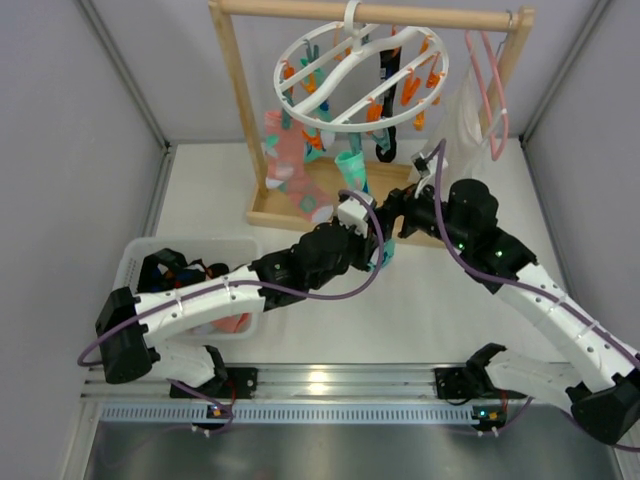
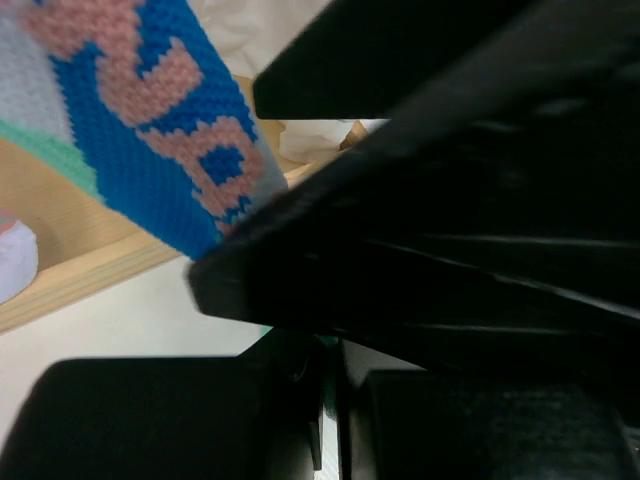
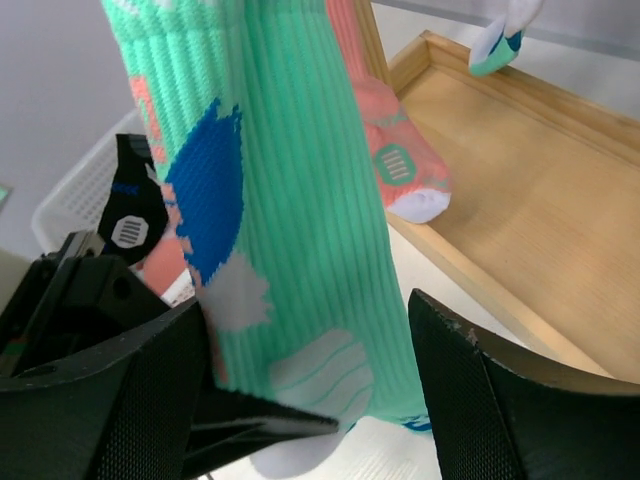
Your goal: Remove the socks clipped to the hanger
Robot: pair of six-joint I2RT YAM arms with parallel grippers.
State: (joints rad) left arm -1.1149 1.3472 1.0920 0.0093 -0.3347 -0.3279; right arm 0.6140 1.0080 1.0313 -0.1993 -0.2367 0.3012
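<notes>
Top external view: we recorded the white ring hanger (image 1: pixel 345 68) hooked on the top bar of the wooden rack (image 1: pixel 241 100), with orange and teal clips (image 1: pixel 410 88) dangling under it. A pink sock (image 1: pixel 285 160) hung at its left side, a black sock (image 1: pixel 385 135) toward its right, and a green sock (image 3: pixel 300 200) between them on the near side. We saw the green sock run down from its clip to the point where both arms met, above the near edge of the rack's base. The left gripper (image 1: pixel 382 248) reached in from the left with its jaws together. In the left wrist view a sliver of green showed between its fingers, so we logged it as clamped on the lower part of the green sock. Right wrist view: the right gripper (image 3: pixel 305 330) had its fingers apart, one on each side of the green sock, just beside the left gripper. We could not tell whether either pad touched the fabric. A white basket (image 1: pixel 135 255) holding dark and pink fabric sat on the table (image 1: pixel 430 300) at the left. A white cloth (image 1: pixel 462 120) and a pink wire hanger (image 1: pixel 495 90) hung at the rack's right end.
</notes>
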